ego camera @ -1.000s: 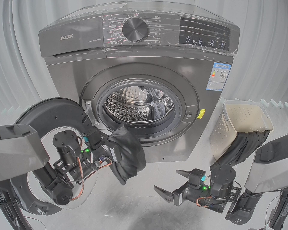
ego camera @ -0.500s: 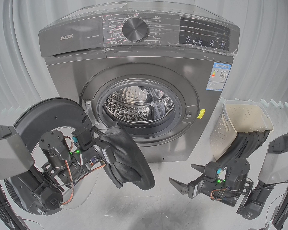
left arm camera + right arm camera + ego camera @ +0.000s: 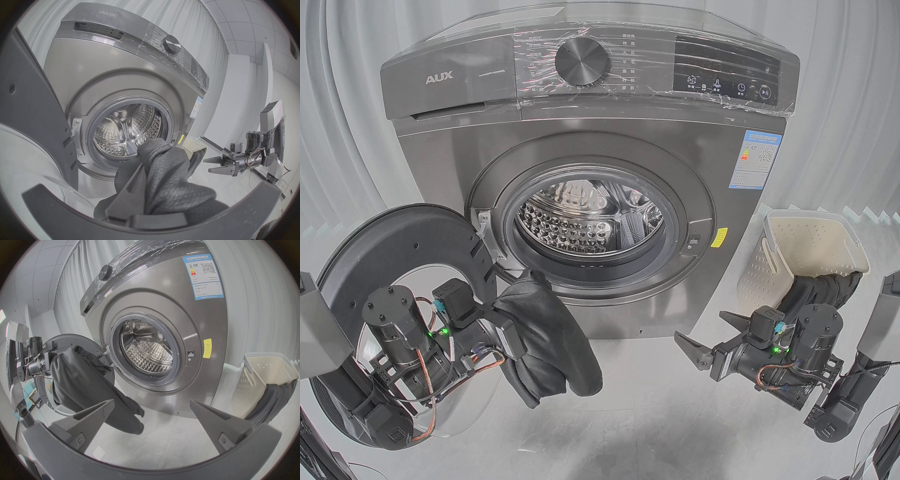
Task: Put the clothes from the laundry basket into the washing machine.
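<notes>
Left end effector (image 3: 519,340) is clamped closed, held low; right end effector (image 3: 702,327) is spread wide, equally low.

Blue label (image 3: 755,159), yellow sticker (image 3: 719,237), washing machine (image 3: 450,162) front

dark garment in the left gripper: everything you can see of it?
The dark garment is one charcoal-black piece of soft fabric with a fine dotted mesh texture. The left gripper is shut on its upper part; the cloth bunches over the gripper and droops in a crumpled fold, lower end loose above the floor. It hangs outside the washing machine, below and left of the drum opening, in front of the open door. Nothing else visibly touches it.
</notes>
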